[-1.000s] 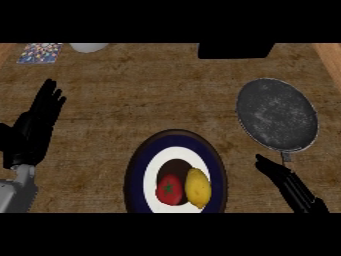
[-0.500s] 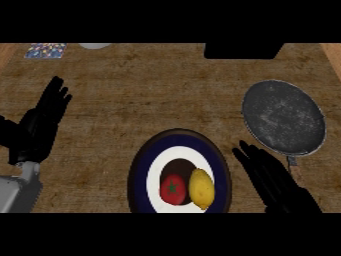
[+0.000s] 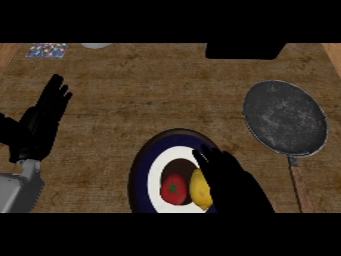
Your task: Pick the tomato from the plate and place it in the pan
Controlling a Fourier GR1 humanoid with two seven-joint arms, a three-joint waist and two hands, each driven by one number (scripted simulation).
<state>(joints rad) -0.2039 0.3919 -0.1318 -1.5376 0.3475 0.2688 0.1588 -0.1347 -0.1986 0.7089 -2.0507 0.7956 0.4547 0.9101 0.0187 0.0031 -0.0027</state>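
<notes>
A red tomato (image 3: 174, 189) lies on a white plate with a dark blue rim (image 3: 145, 165) at the bottom centre, with a yellow lemon (image 3: 199, 189) touching its right side. My right hand (image 3: 228, 180) hovers over the plate's right half, fingers straight and open, partly covering the lemon. The dark grey pan (image 3: 285, 116) sits at the right, its handle (image 3: 301, 186) pointing toward the lower edge. At the left, my left hand (image 3: 34, 127) rests open with fingers up, holding nothing.
A black object (image 3: 245, 50) stands at the counter's far edge, right of centre. A patterned item (image 3: 46, 50) and a pale round thing (image 3: 95, 45) lie at the far left. Wooden strips border the counter at left and right.
My right hand has moved left from beside the pan handle to over the plate, now covering part of the lemon. The left hand has stayed put.
</notes>
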